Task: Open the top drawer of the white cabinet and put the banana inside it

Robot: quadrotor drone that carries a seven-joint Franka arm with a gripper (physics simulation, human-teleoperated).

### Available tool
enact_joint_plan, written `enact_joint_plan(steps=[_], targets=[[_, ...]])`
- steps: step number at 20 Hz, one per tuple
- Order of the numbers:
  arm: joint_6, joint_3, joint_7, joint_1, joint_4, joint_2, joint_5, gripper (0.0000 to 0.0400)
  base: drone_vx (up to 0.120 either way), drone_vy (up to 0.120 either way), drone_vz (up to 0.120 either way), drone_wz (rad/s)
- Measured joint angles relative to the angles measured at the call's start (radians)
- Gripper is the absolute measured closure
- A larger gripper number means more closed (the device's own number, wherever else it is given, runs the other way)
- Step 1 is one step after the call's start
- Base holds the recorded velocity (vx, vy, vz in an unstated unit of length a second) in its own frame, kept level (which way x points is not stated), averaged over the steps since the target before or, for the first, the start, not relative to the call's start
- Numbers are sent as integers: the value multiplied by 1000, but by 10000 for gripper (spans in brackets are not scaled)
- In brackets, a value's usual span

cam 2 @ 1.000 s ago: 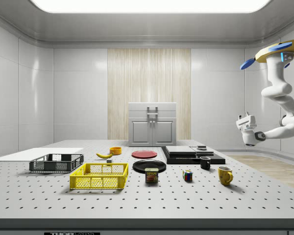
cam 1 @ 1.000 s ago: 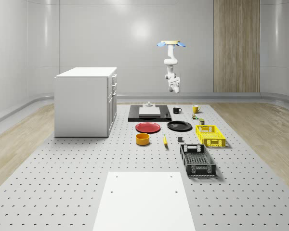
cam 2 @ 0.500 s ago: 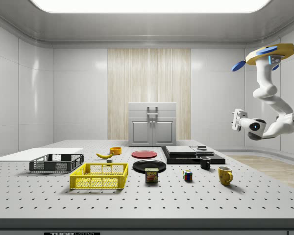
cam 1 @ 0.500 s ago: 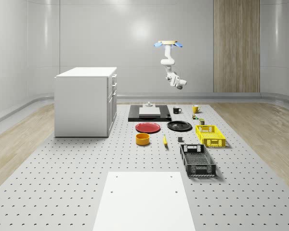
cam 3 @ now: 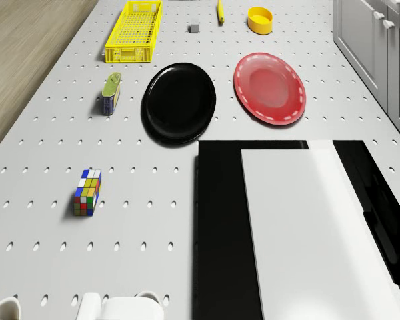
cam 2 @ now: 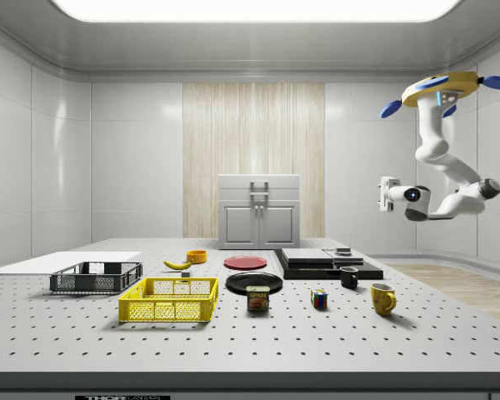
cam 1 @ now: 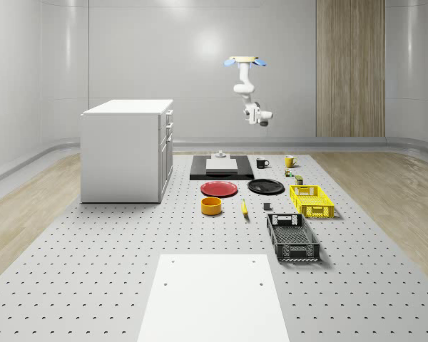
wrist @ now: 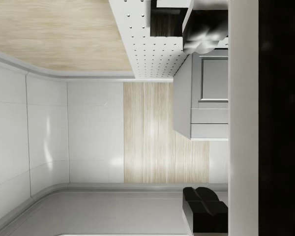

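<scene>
Cabinet (cam 1: 127,151) drawers shut, banana (cam 1: 244,207) on table (cam 1: 114,242)

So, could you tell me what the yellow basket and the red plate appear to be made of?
The yellow basket looks like moulded plastic: its walls and floor are an open lattice. The red plate seems glazed ceramic or glossy plastic, given its soft sheen.
</scene>
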Motion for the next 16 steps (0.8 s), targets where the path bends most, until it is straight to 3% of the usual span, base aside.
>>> enact_joint_plan(steps=[16], targets=[[81, -59, 37, 105, -20, -77, -33, 0, 120, -120, 113, 0]])
